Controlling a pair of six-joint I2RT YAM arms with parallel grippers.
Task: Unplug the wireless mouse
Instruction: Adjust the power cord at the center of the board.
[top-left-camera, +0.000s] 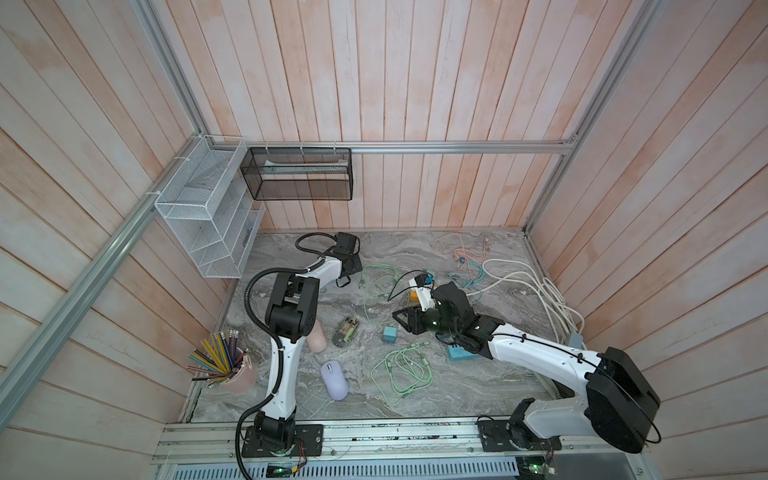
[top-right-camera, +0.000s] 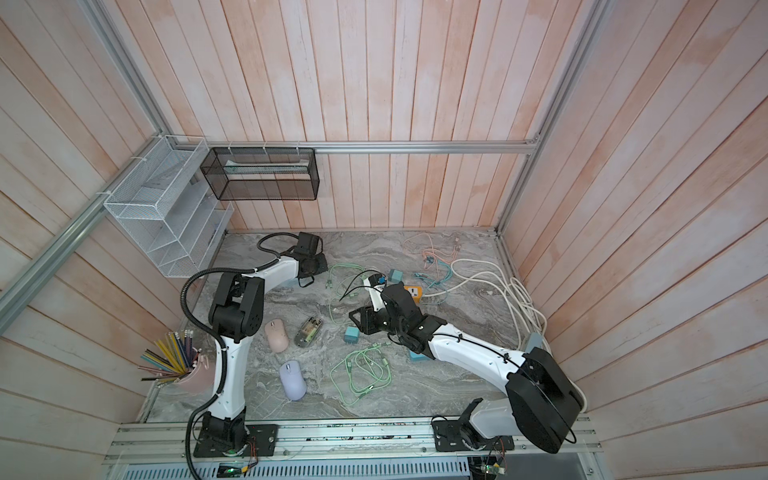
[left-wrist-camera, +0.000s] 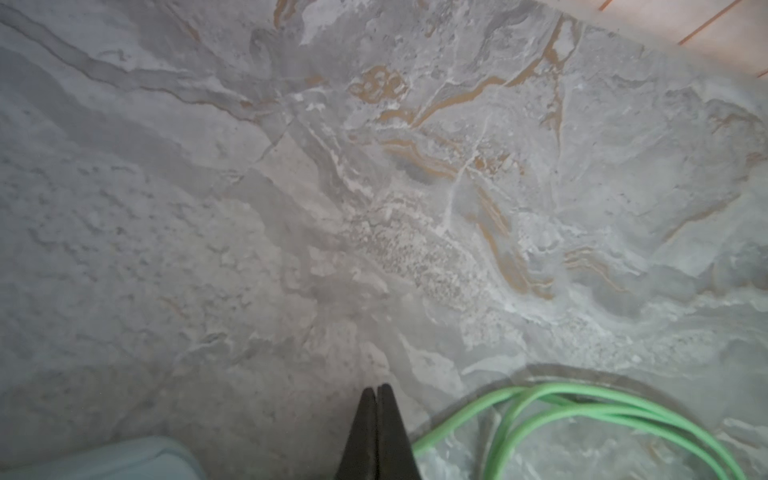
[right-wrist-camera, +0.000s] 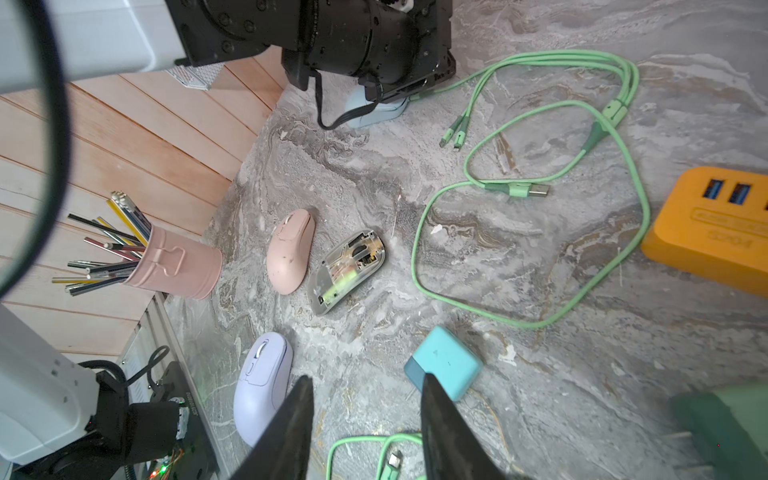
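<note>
Blue mouse (right-wrist-camera: 384, 115) sits on table (top-left-camera: 478, 386) toward the back, left of centre, right under left gripper (left-wrist-camera: 376, 392), mostly covered by it. Only a pale blue rounded end shows in the right wrist view, plus a pale corner beside the fingertips in the left wrist view. It is hidden under the arm in both top views. Left gripper fingers are pressed together with nothing between them, tips low over bare marble just beside the mouse. Can't tell if it touches the mouse. Green cable (left-wrist-camera: 557, 390) loops just beside those tips, and one end runs up to the mouse's exposed end. Can't tell if the plug is seated. Too little of the mouse shows to give its long axis or heading. The visible end faces the table middle, where the cable comes in. Right gripper (right-wrist-camera: 365, 378) is well apart from it, mid-table, jaws spread and holding nothing, near teal charger (right-wrist-camera: 446, 361). Pink mouse (right-wrist-camera: 289, 251) and clear mouse (right-wrist-camera: 347, 272) lie side by side between the two arms, no cable on either. Orange hub (right-wrist-camera: 706, 232) has raised lettering on top, not legible. No brand is readable on any mouse.
</note>
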